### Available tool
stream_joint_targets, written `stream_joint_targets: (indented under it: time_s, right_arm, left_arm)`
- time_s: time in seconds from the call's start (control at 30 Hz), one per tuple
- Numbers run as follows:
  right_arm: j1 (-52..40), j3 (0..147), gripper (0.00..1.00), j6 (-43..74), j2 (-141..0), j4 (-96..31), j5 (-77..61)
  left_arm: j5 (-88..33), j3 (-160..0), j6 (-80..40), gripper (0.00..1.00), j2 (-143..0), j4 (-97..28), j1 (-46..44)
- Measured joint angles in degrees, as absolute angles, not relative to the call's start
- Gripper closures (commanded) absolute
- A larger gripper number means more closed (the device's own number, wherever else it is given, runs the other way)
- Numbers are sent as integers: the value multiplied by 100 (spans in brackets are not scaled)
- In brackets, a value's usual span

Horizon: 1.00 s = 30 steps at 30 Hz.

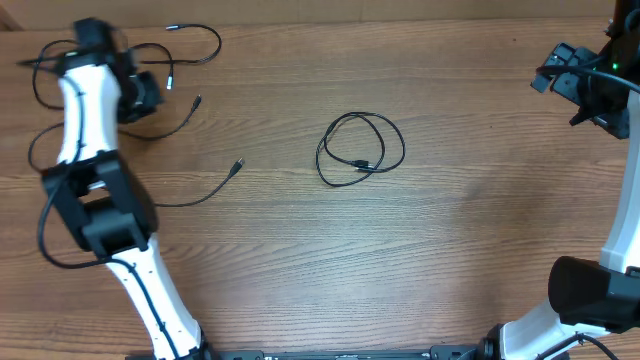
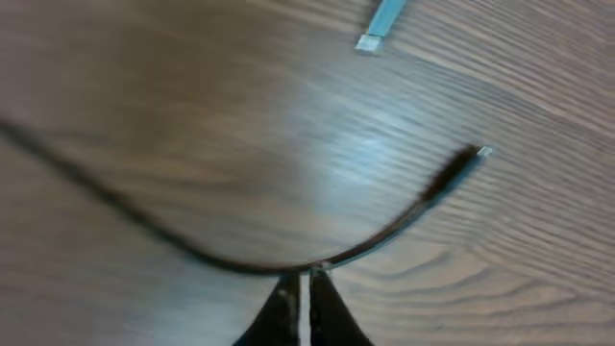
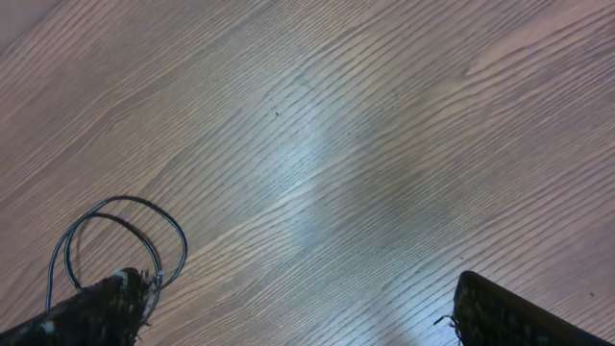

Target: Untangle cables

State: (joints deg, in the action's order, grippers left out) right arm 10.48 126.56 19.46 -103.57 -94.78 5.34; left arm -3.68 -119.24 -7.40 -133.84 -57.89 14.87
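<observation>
The cables lie apart on the wooden table. One coiled cable [image 1: 361, 150] rests at the centre and also shows as the coiled cable [image 3: 120, 235] by my right gripper's left finger. Loose strands lie at the left: one strand [image 1: 212, 40] at the back, a plug-tipped strand [image 1: 196, 102] beside my left gripper [image 1: 140, 95], and another strand [image 1: 236, 165] in front. In the left wrist view my left gripper [image 2: 307, 277] is shut, with a thin black cable [image 2: 144, 221] on the table below its tips; the plug tip [image 2: 478, 152] points right. My right gripper [image 1: 565, 75] [image 3: 312, 322] stands wide open over bare wood.
The left arm [image 1: 80, 110] and its thicker black wiring [image 1: 45, 235] take up the table's left side. The right arm [image 1: 620, 250] rises along the right edge. A pale blue strip with a white end [image 2: 382, 23] lies beyond the thin black cable.
</observation>
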Motion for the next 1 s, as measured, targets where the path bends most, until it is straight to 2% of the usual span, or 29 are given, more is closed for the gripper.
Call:
stream_joint_targets:
  time_s: [0.3, 0.67, 1.0]
  right_arm:
    - [1048, 12656, 0, 1944, -10357, -9474, 534]
    - [1046, 12656, 0, 1946, -10357, -9476, 534]
    - [1048, 12656, 0, 1946, -10357, -9474, 534]
  left_arm:
    - [287, -11378, -725, 96, -13384, -4814, 1166]
    - [106, -10619, -725, 96, -13386, -3948, 1201]
    - [67, -10429, -725, 96, -13382, -4018, 1203]
